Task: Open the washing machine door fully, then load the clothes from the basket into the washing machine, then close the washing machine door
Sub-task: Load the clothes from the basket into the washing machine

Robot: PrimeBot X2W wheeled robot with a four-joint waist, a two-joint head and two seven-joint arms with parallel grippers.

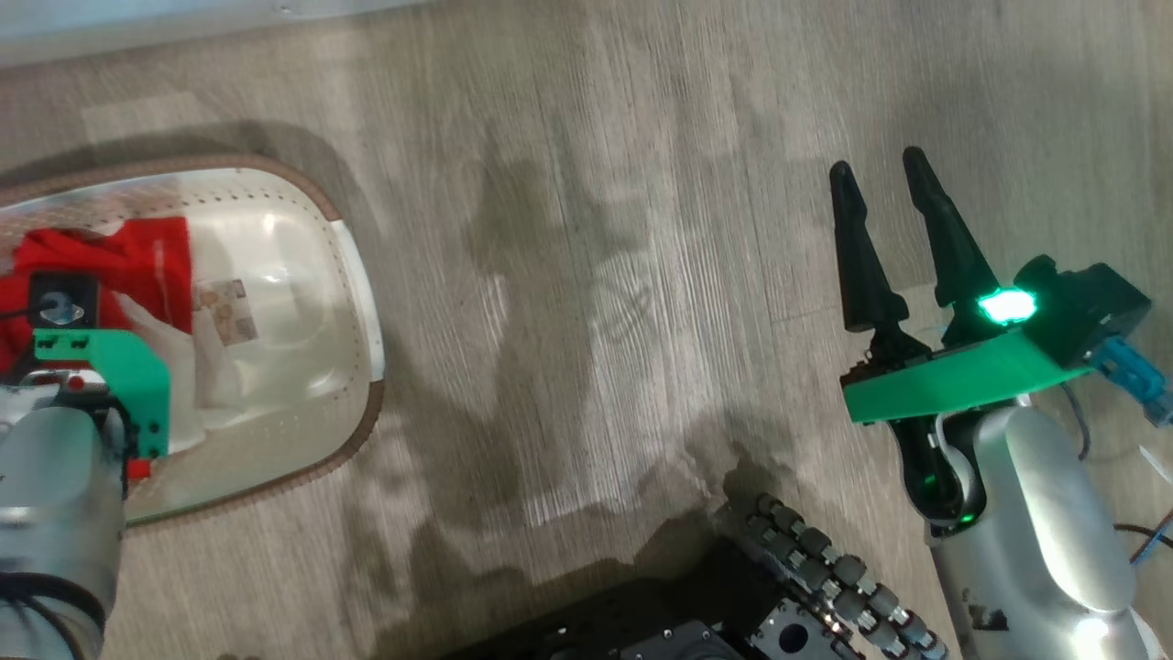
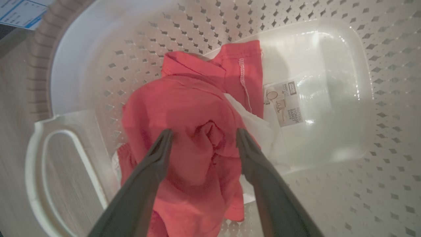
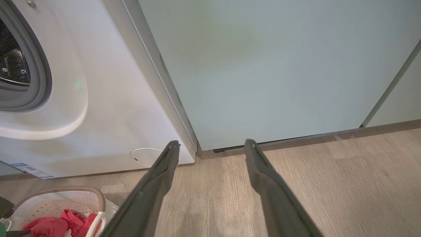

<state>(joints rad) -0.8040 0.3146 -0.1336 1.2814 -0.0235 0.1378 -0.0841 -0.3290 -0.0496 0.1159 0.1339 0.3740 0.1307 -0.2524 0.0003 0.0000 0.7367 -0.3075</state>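
I poise the left gripper (image 2: 203,133), fingers spread, over the red clothes (image 2: 184,105) in the basket (image 2: 329,36) for a grab, while the right gripper (image 1: 877,167) hangs aside, likewise parted.

Glossy perforated plastic basket (image 2: 378,49), soft cloth clothes (image 2: 184,108)

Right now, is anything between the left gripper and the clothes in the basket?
Nothing visible does. The open left gripper points straight at the red clothes inside the basket, with no object in the gap.
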